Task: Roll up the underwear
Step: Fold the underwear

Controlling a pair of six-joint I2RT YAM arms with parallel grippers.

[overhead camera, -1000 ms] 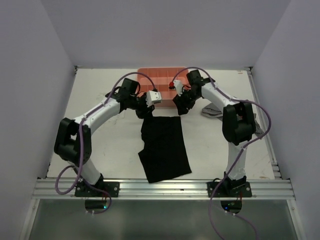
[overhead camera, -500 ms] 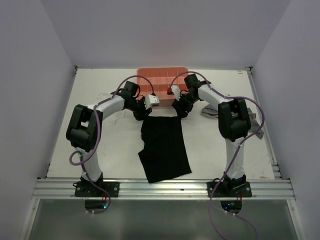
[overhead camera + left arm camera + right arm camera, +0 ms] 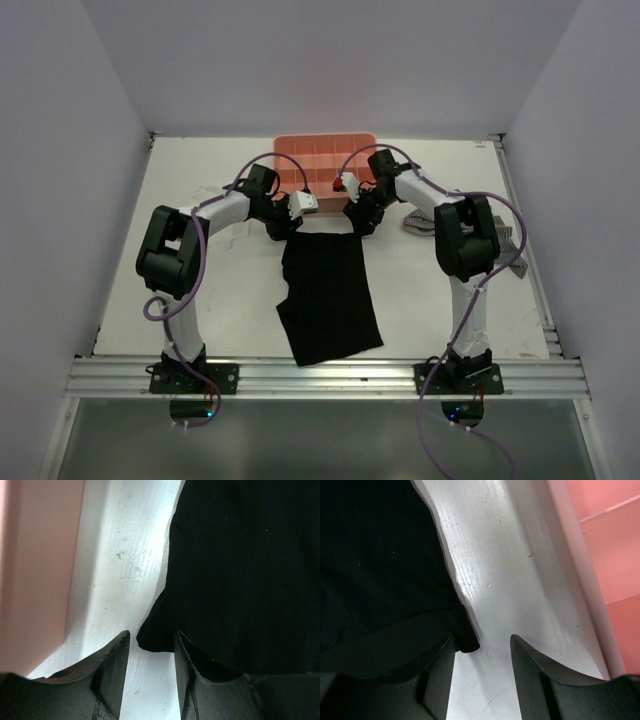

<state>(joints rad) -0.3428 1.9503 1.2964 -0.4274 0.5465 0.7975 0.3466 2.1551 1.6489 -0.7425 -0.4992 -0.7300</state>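
Observation:
The black underwear (image 3: 328, 295) lies flat on the white table, its far edge just short of the pink tray (image 3: 325, 150). My left gripper (image 3: 290, 226) is down at its far left corner. In the left wrist view the gripper (image 3: 150, 642) is open, and the underwear's (image 3: 245, 570) corner tip lies between the jaws. My right gripper (image 3: 357, 222) is down at the far right corner. In the right wrist view the gripper (image 3: 482, 645) is open, with the underwear's (image 3: 375, 565) corner by its left finger (image 3: 440, 675).
The pink tray's wall is close beside both grippers, at the left of the left wrist view (image 3: 35, 565) and at the right of the right wrist view (image 3: 615, 555). A grey checked cloth (image 3: 421, 222) lies under the right arm.
Both arms have come down from above the table to the underwear's far corners. The underwear has not moved.

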